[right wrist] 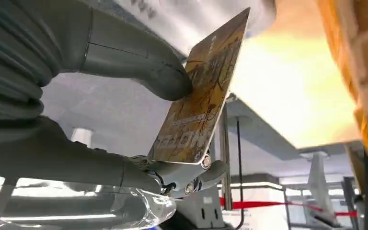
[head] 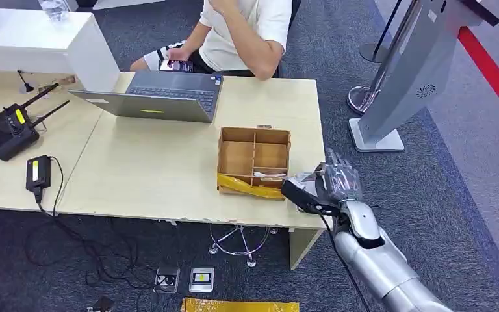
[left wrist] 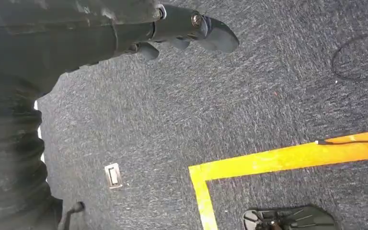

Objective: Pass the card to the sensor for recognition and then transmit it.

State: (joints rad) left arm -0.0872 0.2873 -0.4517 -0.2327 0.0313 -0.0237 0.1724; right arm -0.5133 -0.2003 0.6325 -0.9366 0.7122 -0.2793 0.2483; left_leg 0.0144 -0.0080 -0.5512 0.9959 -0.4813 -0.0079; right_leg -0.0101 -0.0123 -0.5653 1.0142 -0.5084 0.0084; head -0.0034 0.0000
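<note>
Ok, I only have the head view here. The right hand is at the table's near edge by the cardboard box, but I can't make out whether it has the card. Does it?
Observer: Yes. In the right wrist view the right hand pinches the card between the thumb and the fingers below it.
Operator: What does the card look like?
Observer: Its face is yellow-orange with dark print, and it is held tilted, one corner pointing away from the hand.
Operator: And the left hand? I don't see it.
Observer: The left wrist view shows the left hand hanging over grey carpet marked with yellow tape, holding nothing.
</note>
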